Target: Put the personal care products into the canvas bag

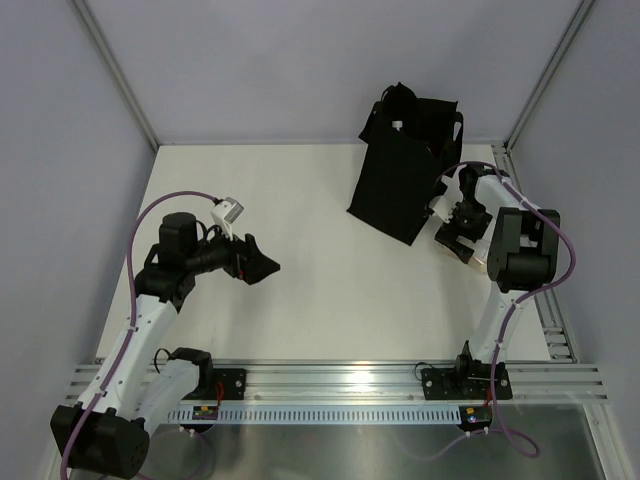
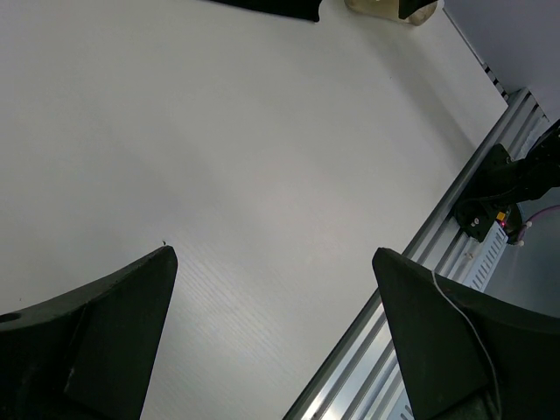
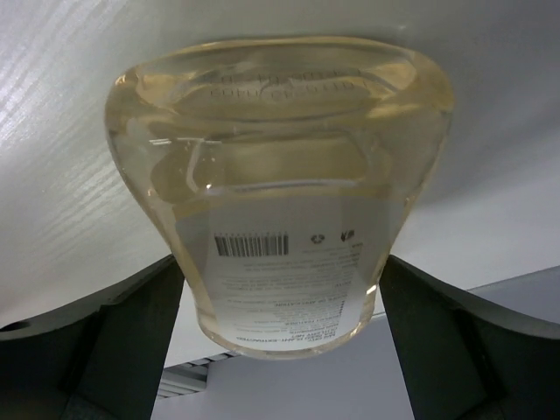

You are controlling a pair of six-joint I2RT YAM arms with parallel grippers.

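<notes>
Now we have the right pincer [image 3: 278, 271] wide open around the clear bottle [image 3: 280, 175], ungripped. Next: close, lift into the canvas bag [image 1: 400, 170]. Left pincer [image 2: 273, 255] open, empty.

Light: bright, even, overhead.
Shadows: soft, faint beside canvas bag [image 1: 400, 190].
Glare: white streak on aluminium rail [image 1: 350, 377]; small highlights on clear bottle [image 3: 280, 157].
Focus: overhead view crisp; bottle label print too soft to read.

White table [image 1: 300, 230], black canvas bag [image 1: 405, 170] standing far right, clear bottle [image 3: 280, 175] beside it.
</notes>
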